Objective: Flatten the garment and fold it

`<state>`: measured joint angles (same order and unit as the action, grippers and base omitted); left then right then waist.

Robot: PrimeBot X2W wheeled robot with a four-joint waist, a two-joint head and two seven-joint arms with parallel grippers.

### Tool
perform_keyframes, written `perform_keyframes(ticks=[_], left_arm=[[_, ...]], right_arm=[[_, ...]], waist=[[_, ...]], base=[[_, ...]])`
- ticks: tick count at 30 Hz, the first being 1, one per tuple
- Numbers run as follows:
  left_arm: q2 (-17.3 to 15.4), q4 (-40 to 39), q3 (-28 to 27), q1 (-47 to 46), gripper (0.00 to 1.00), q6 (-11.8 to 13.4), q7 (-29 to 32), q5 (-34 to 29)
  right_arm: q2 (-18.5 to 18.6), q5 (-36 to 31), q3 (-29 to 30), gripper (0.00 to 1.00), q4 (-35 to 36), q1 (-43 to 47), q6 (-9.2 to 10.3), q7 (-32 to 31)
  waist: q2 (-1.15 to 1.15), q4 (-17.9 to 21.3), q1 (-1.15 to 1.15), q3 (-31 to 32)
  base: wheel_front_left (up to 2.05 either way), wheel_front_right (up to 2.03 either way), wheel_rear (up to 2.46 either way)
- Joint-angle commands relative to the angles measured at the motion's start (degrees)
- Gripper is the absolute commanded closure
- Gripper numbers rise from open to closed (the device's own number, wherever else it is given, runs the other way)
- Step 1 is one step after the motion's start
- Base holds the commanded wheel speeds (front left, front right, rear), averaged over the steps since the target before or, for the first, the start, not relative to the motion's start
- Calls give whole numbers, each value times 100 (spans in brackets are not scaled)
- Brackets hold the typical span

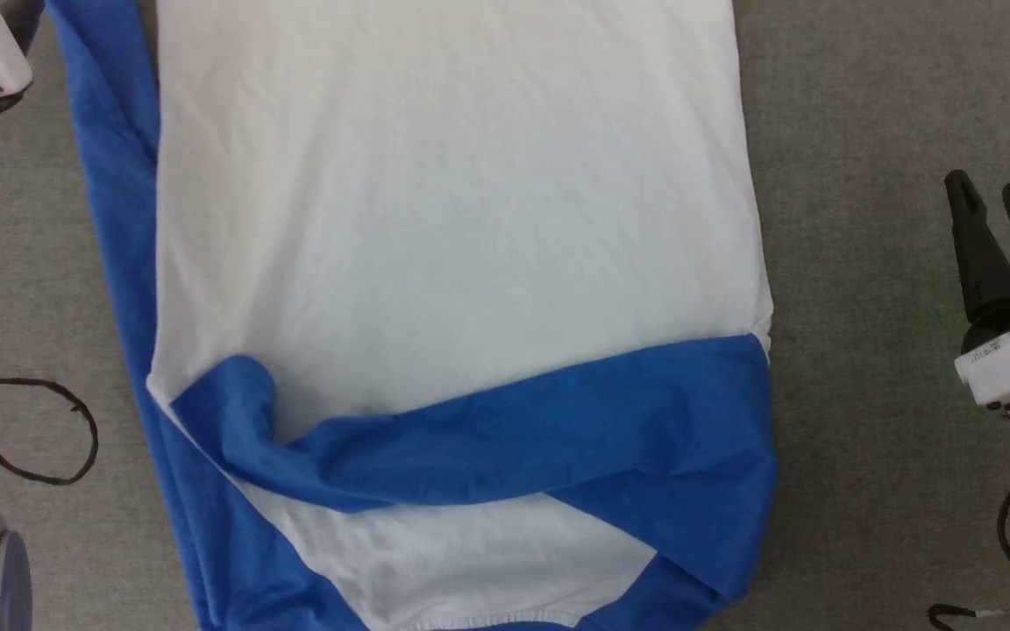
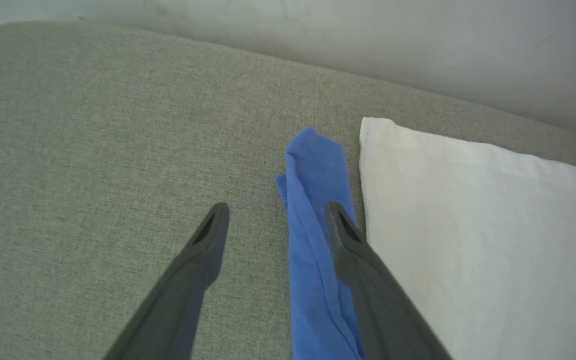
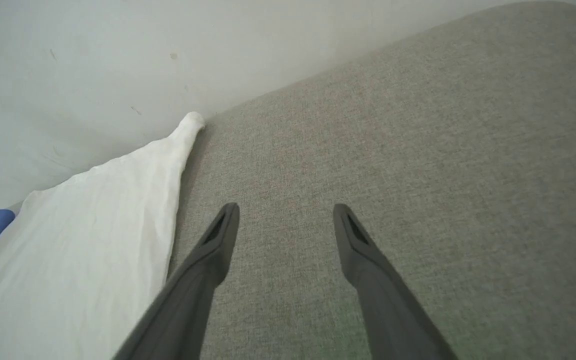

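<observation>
The garment (image 1: 452, 263) lies spread on the grey table (image 1: 864, 105). Its white body is at the centre of the head view. One blue sleeve (image 1: 514, 438) is folded across it toward 6 o'clock, and the other sleeve (image 2: 313, 200) forms a narrow strip along its 9 o'clock edge. My left jaws stand spread and empty over that strip; I cannot judge contact. My right jaws stand spread and empty at 3 o'clock, clear of the cloth.

The garment (image 1: 452, 263) is spread on the padded surface (image 1: 873, 105). One sleeve (image 1: 558, 429) is laid across its near part, the other sleeve (image 1: 119, 219) beside its left edge.
</observation>
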<state>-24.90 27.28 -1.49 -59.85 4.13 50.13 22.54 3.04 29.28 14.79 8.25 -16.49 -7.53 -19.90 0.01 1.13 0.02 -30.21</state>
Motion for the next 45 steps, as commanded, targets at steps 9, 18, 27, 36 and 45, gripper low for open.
perform_keyframes(ticks=[9,18,27,36,45], left_arm=[[64,-405,16,133,0,353,455,20],[73,-698,-189,295,100,480,106,137],[-53,-141,-815,533,100,698,-1107,236],[-131,376,-1230,1403,100,503,-1815,477],[-158,243,-1470,2142,100,230,-2225,675]], right_arm=[[-16,66,-15,0,35,-125,4,72],[-16,66,-114,0,-134,-201,4,137],[-16,25,-169,0,-414,-127,4,172],[-16,88,-109,0,-678,277,4,189],[-16,190,-133,0,-855,606,4,234]], waist=[[-1,174,-2,-640],[-1,126,-2,-585],[-1,-223,-2,245],[-1,-733,-2,1261],[-1,-996,-2,1835]], base=[[0,0,0],[0,0,0],[0,0,0],[0,0,0],[0,0,0]])
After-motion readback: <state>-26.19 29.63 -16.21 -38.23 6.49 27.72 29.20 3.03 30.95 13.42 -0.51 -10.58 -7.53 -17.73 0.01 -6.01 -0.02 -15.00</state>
